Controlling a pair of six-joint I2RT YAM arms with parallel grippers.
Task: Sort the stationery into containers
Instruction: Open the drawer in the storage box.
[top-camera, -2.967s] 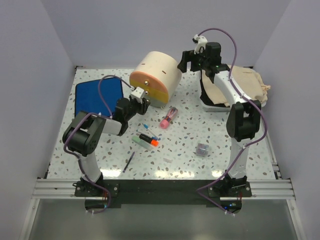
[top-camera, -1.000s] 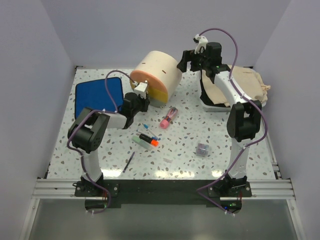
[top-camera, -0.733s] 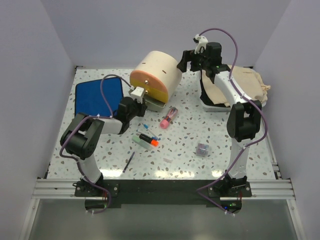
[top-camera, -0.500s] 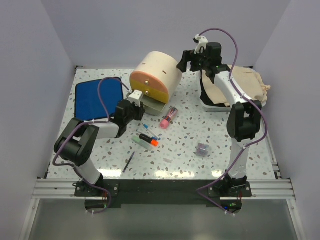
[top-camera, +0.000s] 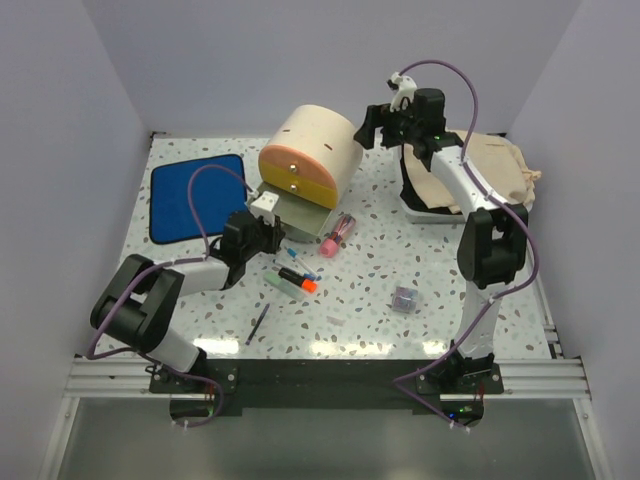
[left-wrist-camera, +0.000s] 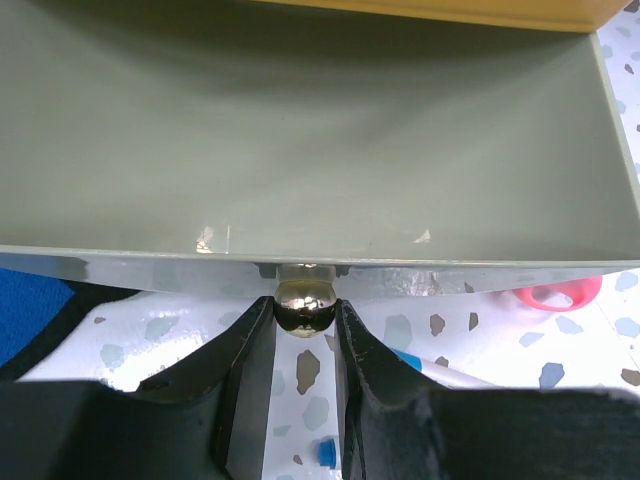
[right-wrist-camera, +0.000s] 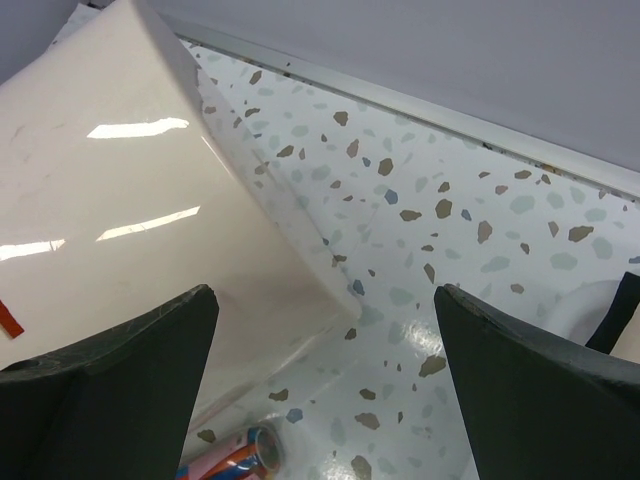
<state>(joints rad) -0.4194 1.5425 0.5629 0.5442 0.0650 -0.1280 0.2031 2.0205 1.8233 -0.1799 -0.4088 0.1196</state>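
The beige cylindrical cabinet (top-camera: 315, 143) lies at the back centre with orange and yellow drawer fronts (top-camera: 295, 178). Its grey drawer (top-camera: 303, 214) is pulled out; its inside (left-wrist-camera: 300, 130) looks empty. My left gripper (top-camera: 263, 214) is shut on the drawer's metal knob (left-wrist-camera: 305, 303). My right gripper (top-camera: 372, 125) is open, its fingers (right-wrist-camera: 110, 380) astride the cabinet's back corner (right-wrist-camera: 130, 200). On the table lie the pink tube (top-camera: 337, 234), green highlighter, black marker with an orange end, blue-tipped pens (top-camera: 300, 263), thin black pen (top-camera: 258, 324) and purple-grey box (top-camera: 404, 298).
A blue cloth (top-camera: 192, 193) lies at the back left. A white tray with a beige bag (top-camera: 480, 172) sits at the back right beside the right arm. The pink tube's end (right-wrist-camera: 235, 455) shows under the cabinet in the right wrist view.
My left gripper closed on the grey drawer's knob and pulled back toward the near left, sliding the drawer out of the cabinet. The right arm has stayed at the cabinet's back.
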